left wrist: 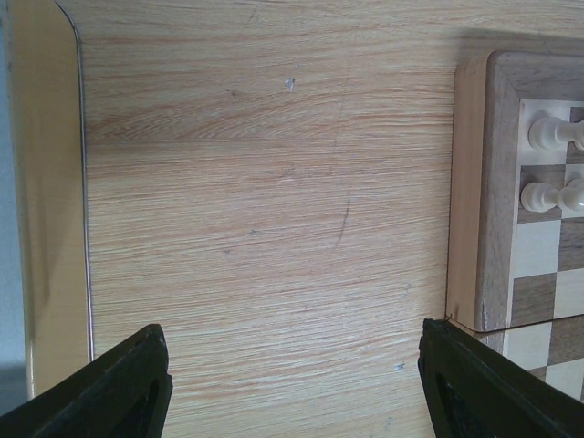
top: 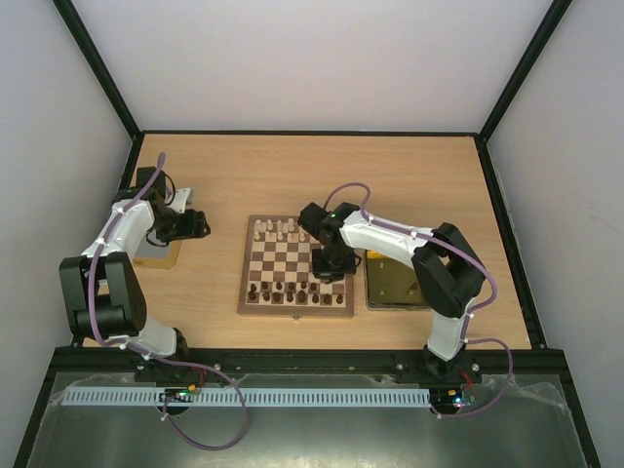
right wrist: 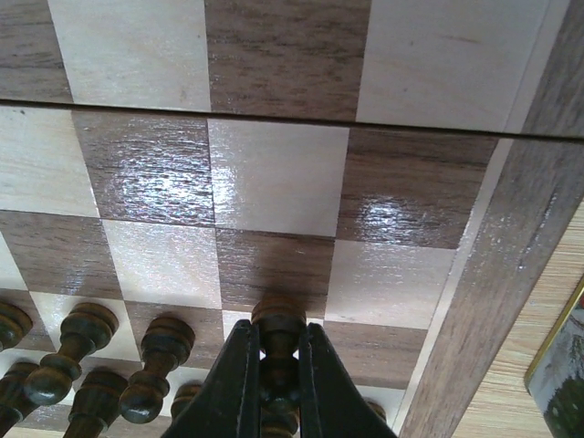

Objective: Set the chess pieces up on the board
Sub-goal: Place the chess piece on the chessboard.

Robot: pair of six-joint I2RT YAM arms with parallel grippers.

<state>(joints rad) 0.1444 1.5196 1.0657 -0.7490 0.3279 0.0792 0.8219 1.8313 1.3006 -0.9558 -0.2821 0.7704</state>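
Observation:
The chequered board [top: 296, 265] lies mid-table, with cream pieces [top: 276, 230] along its far rows and dark pieces [top: 283, 292] along its near rows. My right gripper [top: 331, 261] is over the board's right side; in the right wrist view it [right wrist: 278, 351] is shut on a dark pawn [right wrist: 278, 319] over the squares near the board's right border, beside other dark pawns [right wrist: 164, 351]. My left gripper [top: 195, 225] hangs open and empty over bare table left of the board [left wrist: 488, 196], where two cream pieces [left wrist: 547, 164] show.
A gold metal tray [top: 395, 283] lies right of the board under the right arm. Another gold tray [left wrist: 46, 210] [top: 161, 255] lies at the far left, under the left arm. Black frame rails border the table.

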